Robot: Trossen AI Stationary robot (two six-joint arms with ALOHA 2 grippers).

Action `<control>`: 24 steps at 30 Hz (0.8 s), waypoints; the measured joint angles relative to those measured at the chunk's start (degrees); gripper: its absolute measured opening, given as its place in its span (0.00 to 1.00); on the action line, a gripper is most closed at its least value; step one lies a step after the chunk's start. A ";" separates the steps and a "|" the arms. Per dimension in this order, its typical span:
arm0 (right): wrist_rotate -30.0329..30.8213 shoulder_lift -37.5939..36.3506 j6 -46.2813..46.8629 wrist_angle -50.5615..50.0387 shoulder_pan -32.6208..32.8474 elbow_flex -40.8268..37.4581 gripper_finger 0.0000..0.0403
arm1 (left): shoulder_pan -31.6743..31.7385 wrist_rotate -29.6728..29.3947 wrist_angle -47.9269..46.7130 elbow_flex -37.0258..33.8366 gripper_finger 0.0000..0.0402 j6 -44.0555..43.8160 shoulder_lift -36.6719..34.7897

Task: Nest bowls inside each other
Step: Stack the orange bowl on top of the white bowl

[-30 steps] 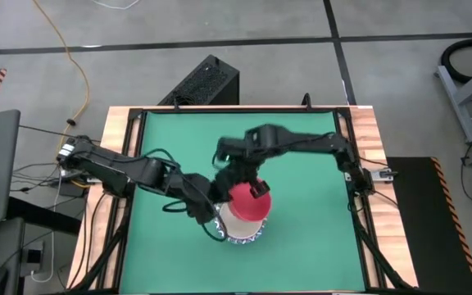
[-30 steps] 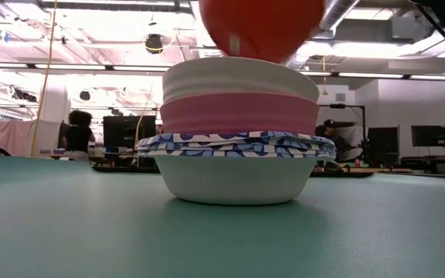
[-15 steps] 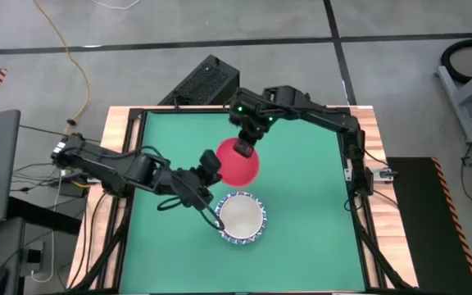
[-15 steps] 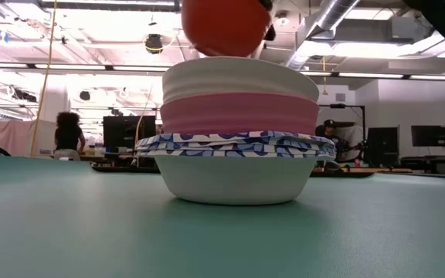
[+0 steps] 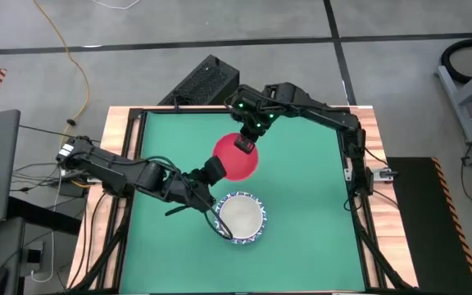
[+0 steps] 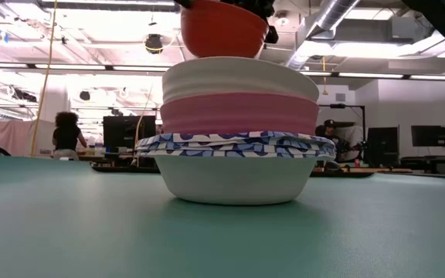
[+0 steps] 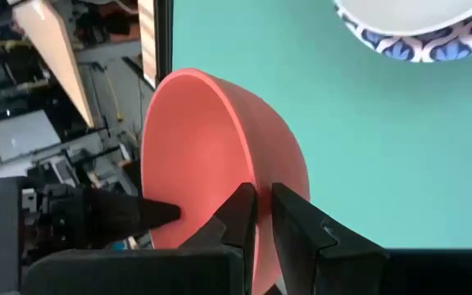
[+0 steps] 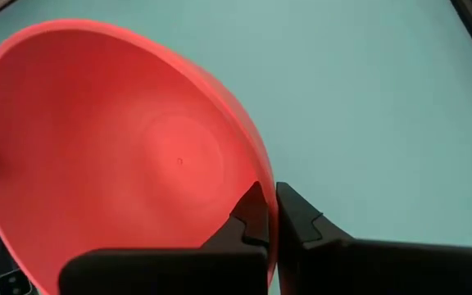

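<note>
The red bowl (image 5: 236,158) hung in the air just behind the stack of nested bowls (image 5: 241,218), not yet placed in it. Both arms had it: the right gripper (image 8: 267,215) was pinched on its rim at the side away from the stack, and the left gripper (image 7: 263,215) was clamped on the rim at the side nearer the stack.

From table height, the stack (image 6: 240,131) showed a cream-white bowl (image 6: 240,79) on top, a pink bowl (image 6: 239,113) under it, and blue-patterned rims (image 6: 238,144) below; how many patterned bowls sat there could not be counted.

By the look of it, the nesting was nearly finished, with only the red bowl left to set into the cream-white one. No other loose bowl lay on the green table (image 5: 301,238) around the stack.
</note>
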 joint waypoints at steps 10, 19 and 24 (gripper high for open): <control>0.36 0.00 -1.40 -0.11 0.91 0.00 0.03 | 4.65 5.18 -2.10 0.00 0.06 -0.29 -0.02; 1.53 0.00 -2.74 -0.04 0.74 0.00 0.03 | 6.78 4.27 -3.65 0.00 0.06 1.85 0.00; 1.31 0.00 -4.72 0.12 1.06 0.00 0.03 | 7.02 4.40 -4.27 0.00 0.05 1.64 0.02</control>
